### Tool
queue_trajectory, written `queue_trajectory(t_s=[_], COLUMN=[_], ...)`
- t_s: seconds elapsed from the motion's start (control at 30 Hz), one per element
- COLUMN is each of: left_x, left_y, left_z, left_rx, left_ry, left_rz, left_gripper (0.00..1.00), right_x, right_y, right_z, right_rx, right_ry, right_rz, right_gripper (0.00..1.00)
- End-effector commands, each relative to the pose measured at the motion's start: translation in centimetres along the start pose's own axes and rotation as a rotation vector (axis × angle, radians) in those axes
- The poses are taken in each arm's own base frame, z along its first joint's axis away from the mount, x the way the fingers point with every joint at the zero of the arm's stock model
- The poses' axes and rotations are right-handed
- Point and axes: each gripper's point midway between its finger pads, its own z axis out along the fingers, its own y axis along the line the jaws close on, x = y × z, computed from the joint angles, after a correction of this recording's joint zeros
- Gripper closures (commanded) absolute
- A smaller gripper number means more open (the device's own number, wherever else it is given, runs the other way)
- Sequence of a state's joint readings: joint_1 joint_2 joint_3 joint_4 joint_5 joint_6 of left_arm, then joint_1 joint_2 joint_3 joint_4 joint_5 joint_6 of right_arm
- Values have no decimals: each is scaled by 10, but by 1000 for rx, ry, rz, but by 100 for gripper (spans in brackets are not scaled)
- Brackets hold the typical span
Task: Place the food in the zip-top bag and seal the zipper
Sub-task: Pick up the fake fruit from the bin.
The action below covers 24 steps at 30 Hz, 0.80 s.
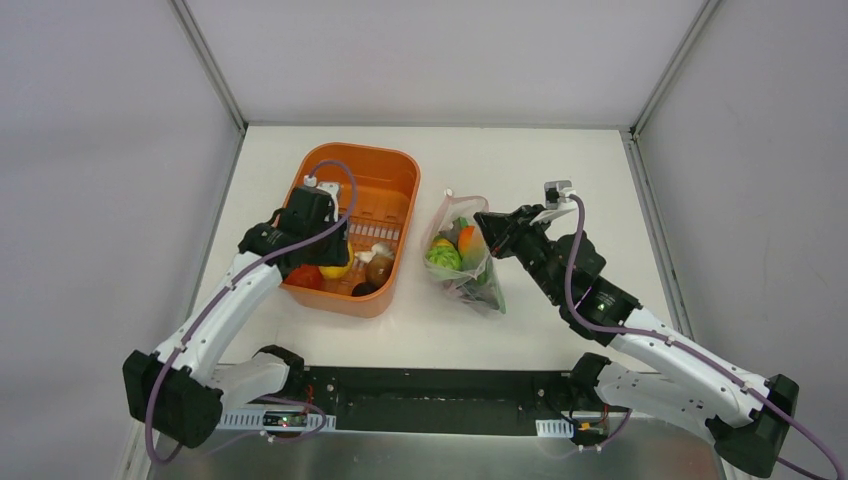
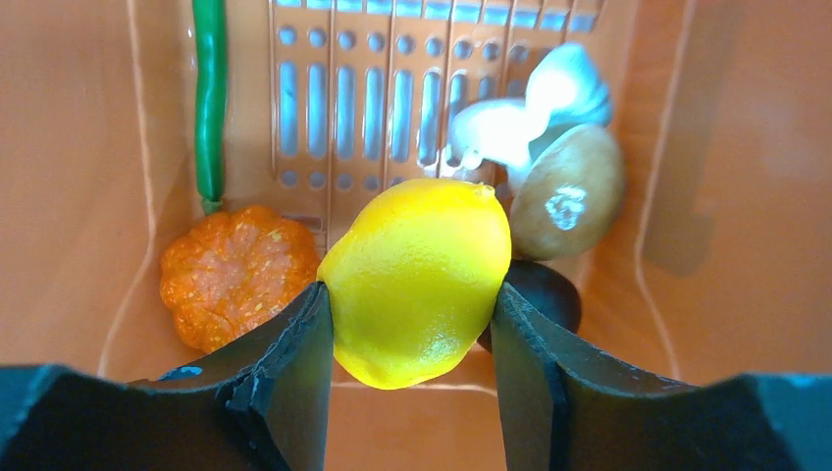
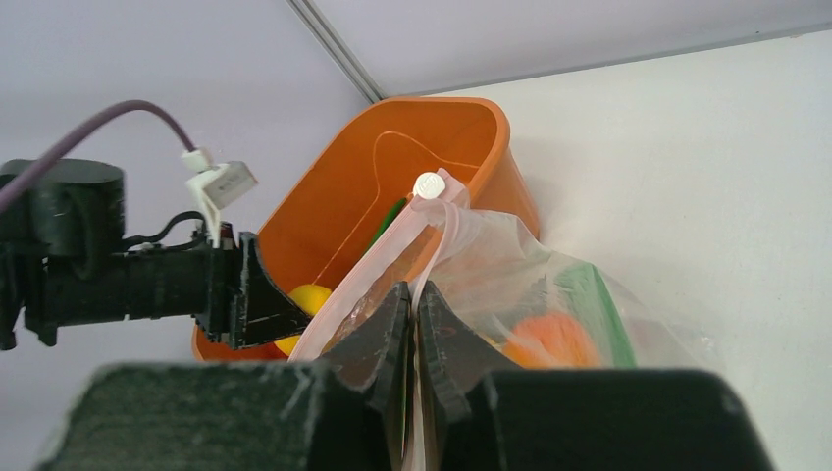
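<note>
White table under both arms: I see my left claw clamped on the yellow lemon, low inside the orange basket. My right claw pinches the bag by its pink zipper, just beside the basket.

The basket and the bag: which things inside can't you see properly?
- Left wrist view: a dark food is mostly hidden behind the yellow lemon and a finger of the left gripper.
- Top view: the right gripper covers part of the zip-top bag; the foods low in it are too small to name.
- Right wrist view: the orange food is blurred by plastic, and the fingers hide the bag's bottom.
</note>
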<state>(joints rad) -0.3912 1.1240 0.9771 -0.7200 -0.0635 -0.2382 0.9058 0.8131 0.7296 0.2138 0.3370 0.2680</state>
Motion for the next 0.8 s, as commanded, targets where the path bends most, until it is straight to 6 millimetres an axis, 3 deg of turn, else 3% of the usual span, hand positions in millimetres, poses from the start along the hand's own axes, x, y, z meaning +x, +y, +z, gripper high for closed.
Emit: queue_trajectory(t_s=[0.0,0.53,0.77], left_x=[-29,-56,-81], left_y=[-5,-16,-68], left_z=[-13,-43,-84], left_rx=[45,173,509], left_ry=[-208,-478,-567], left_rz=[-100,-259,-317], left_gripper=[100,100,100], right_x=[-34,-31,-22], right_y=[14,14,28], right_z=[0,2,-2], right_rx=[-29,-33,-129], right_ry=[-104,-99,-62], right_rz=[22,5,-11], right_gripper=[90,90,90])
